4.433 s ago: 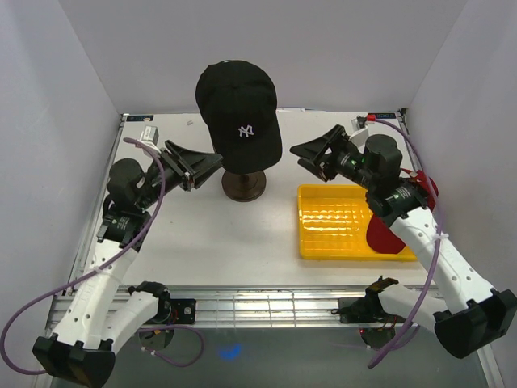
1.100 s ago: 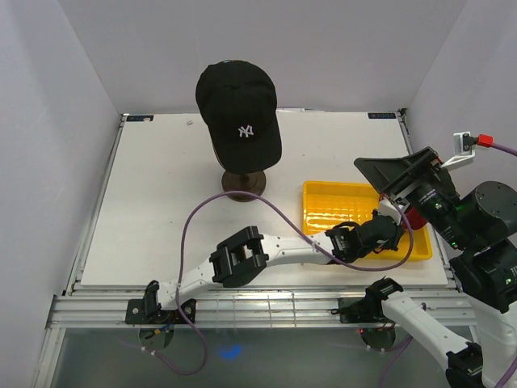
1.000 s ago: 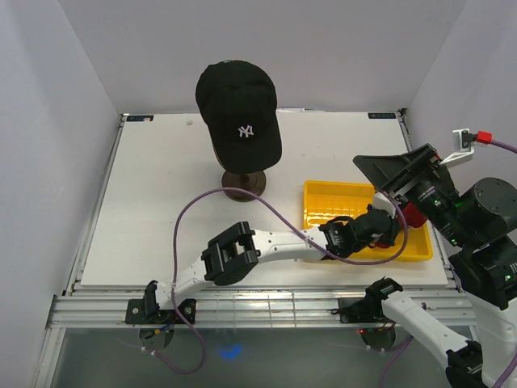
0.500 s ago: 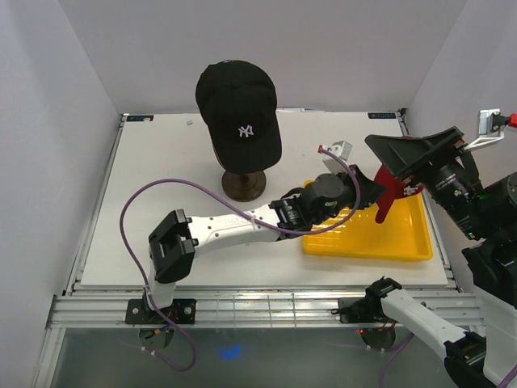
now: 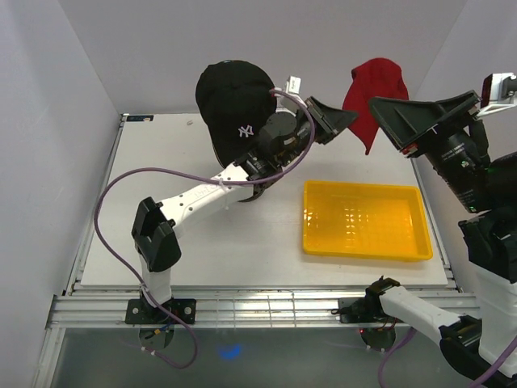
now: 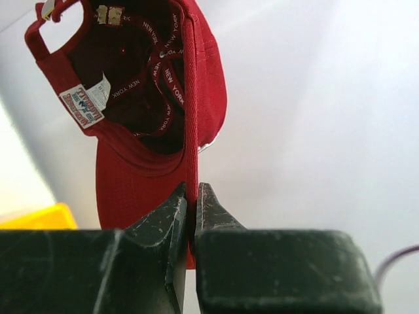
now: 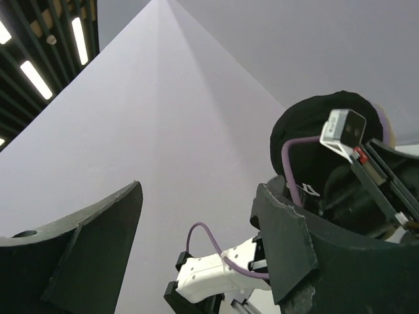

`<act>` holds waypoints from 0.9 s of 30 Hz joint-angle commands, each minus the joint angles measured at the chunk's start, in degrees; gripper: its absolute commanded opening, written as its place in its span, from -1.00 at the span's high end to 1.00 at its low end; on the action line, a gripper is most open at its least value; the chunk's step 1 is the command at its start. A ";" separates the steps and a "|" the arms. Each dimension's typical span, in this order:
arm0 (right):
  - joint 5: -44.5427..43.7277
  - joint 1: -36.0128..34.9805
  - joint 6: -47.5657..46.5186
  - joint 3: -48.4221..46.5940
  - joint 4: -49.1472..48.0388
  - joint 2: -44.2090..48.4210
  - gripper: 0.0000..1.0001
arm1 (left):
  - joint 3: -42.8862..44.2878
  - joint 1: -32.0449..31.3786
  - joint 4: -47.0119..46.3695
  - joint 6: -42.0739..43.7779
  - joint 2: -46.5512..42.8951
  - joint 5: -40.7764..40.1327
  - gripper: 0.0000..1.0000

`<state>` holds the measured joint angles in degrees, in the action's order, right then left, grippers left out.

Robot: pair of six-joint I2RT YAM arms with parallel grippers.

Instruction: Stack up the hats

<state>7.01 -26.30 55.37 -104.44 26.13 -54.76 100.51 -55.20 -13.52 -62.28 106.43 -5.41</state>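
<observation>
A black cap point(image 5: 234, 101) with a white logo sits on the mannequin head at the back of the table. My left gripper point(image 5: 347, 120) is raised high just right of it. It is shut on the brim edge of a red cap point(image 5: 371, 90), which hangs in the air, its inside and labels facing the left wrist camera point(image 6: 147, 98). The left gripper point(image 6: 191, 196) pinches the red cloth between both jaws. My right gripper point(image 5: 397, 121) is open, lifted close to the right of the red cap, and holds nothing point(image 7: 196, 229). The black cap point(image 7: 308, 140) also shows in the right wrist view.
A yellow ribbed tray point(image 5: 363, 220) lies on the white table at the right, with nothing in it. The left arm stretches diagonally across the table and covers the mannequin's stand. Walls close the table in on the left, back and right.
The left gripper carried the red cap out of the yellow tray, up and back to beside the black cap. The right gripper rose and stayed open.
</observation>
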 commanded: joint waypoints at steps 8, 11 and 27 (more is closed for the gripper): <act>2.40 0.20 6.24 3.19 -9.25 0.44 -0.51 | 14.09 5.80 -3.97 -3.02 -2.81 9.79 1.00; 2.05 0.20 6.32 3.37 -9.26 0.01 -0.52 | 13.93 7.21 -4.15 -3.90 -4.39 10.59 1.00; 7.06 0.38 13.62 14.00 -23.75 -4.73 -0.57 | 0.22 14.85 -12.14 -11.45 -20.29 10.77 1.00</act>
<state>11.92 -26.30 66.94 -91.48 9.72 -57.89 102.04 -41.36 -20.82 -70.91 91.11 4.10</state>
